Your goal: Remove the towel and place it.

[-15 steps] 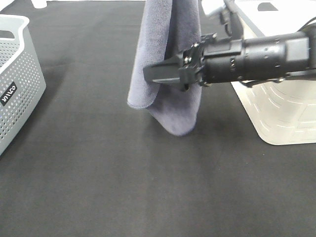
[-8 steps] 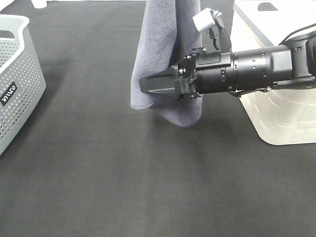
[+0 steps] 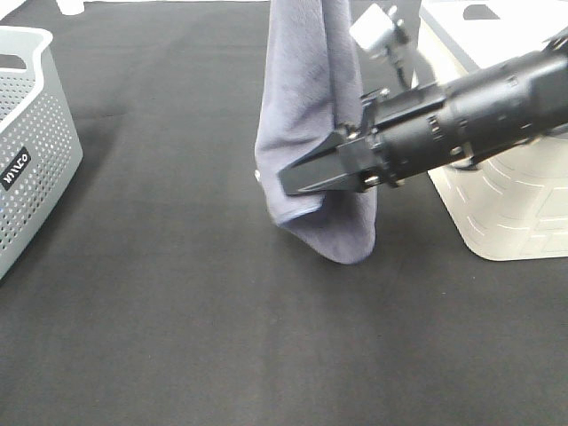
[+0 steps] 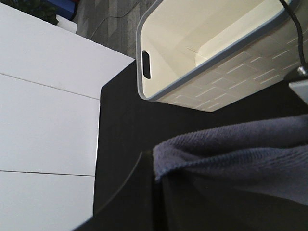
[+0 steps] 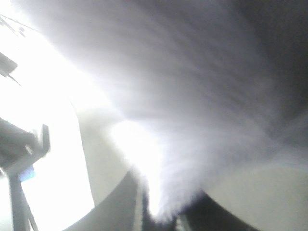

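The towel (image 3: 311, 98) is suspended vertically over the middle of the table. Its upper part is cut off by the top edge of the high view, so what it hangs from is not shown. The cloth is grey-lavender and folded lengthwise, with a stitched edge visible along its lower left fold. The rounded lower end is located near the black table covering (image 3: 222, 346); whether contact is made cannot be determined.

The right gripper (image 3: 297, 177) is extended from the right, across the front of the towel's lower part, and is tilted down toward its tip. It is seen as a single dark wedge against the cloth. Whether cloth is pinched between the fingers cannot be determined. In the right wrist view, the frame is filled with blurred, overexposed towel fabric (image 5: 192, 96).

In the left wrist view, a towel fold (image 4: 240, 149) is shown just beside the dark body of the left gripper (image 4: 154, 202). The fingers are closed.

A white bin (image 3: 506, 204) is placed just right of the towel, behind the right arm. Its grey rim and a handle slot are shown in the left wrist view (image 4: 144, 67).

A grey perforated basket (image 3: 27, 160) is located at the left edge, well apart from the towel. A black label (image 3: 15, 169) with white lettering is fixed to it; the lettering is too small to read reliably.
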Tool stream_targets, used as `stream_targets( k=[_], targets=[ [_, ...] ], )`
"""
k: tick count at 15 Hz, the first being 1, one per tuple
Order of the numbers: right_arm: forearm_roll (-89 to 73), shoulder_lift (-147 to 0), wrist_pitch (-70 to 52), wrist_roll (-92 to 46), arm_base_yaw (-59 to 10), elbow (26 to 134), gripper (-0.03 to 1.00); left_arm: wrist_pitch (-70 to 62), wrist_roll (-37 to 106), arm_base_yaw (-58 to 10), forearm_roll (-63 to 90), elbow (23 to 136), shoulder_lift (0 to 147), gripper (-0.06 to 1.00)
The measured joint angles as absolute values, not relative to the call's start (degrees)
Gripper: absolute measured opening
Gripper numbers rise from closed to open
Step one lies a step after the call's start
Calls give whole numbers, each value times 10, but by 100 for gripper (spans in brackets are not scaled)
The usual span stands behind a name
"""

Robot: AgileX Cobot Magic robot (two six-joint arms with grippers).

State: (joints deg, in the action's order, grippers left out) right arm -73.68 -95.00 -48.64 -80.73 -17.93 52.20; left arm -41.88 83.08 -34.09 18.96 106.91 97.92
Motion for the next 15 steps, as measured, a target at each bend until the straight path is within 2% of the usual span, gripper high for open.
stream_targets(
  k=[8, 12, 15],
  targets=[
    [-509, -812, -454, -597, -179, 522, 3, -437, 792, -317, 188, 1058, 988, 0],
    [-328, -770, -470, -446, -179, 522, 0, -504, 760, -295, 163, 1058, 1011, 0],
    [-276, -769, -488, -400, -179, 545, 0, -548, 745, -295, 149, 1058, 1027, 0]
  ],
)
